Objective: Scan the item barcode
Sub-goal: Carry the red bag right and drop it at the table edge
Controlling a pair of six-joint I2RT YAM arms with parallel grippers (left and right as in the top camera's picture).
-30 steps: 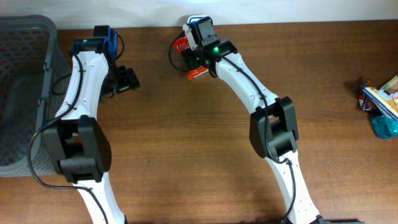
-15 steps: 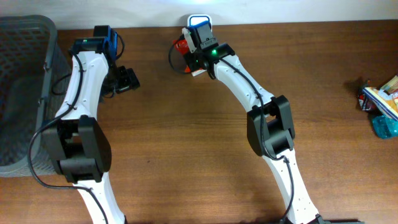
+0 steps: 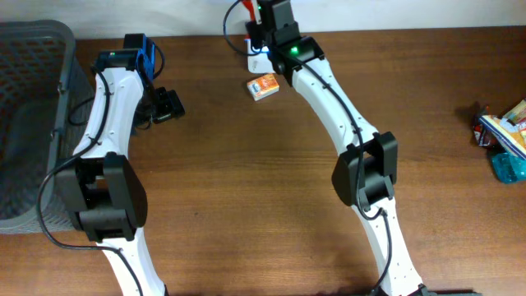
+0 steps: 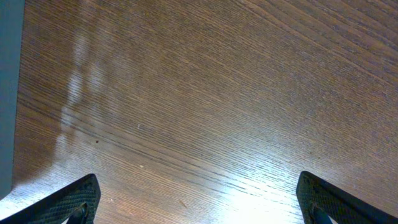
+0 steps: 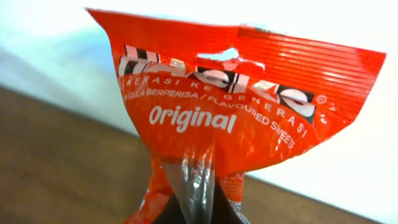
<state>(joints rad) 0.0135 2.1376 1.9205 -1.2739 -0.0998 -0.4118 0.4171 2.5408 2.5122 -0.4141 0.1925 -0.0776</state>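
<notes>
The brown wooden bench [image 3: 246,205] fills most of what I can see, with a grey mesh basket [image 3: 29,123] standing at its left end and a small heap of mixed goods [image 3: 503,136] at the far right edge, well apart from both arms. The left arm lies along the left side beside the basket, and its left hand [image 3: 168,107] hangs over bare wood with the fingers spread wide and nothing between them. The right arm stretches across to the far edge of the bench, where the right hand [image 3: 259,12] is clenched on the bottom fold of a red sweet packet [image 5: 230,118]; the packet stands up out of the grip, lifted clear of the bench, with its printed front and the word "Original" turned toward the wrist camera. Just near of that hand a little orange box [image 3: 263,86] lies flat on the wood, touched by nothing, and between the box and the hand sits a small white device with a blue glow [image 3: 256,51], which I take for the scanner. My reading is that the pick-up is done and the packet is being carried away. No barcode shows on the face I can see, and the next move would likely call for carrying the packet to the right, away from that blue light, held steady, since the thin film is crumpled where it is pinched
</notes>
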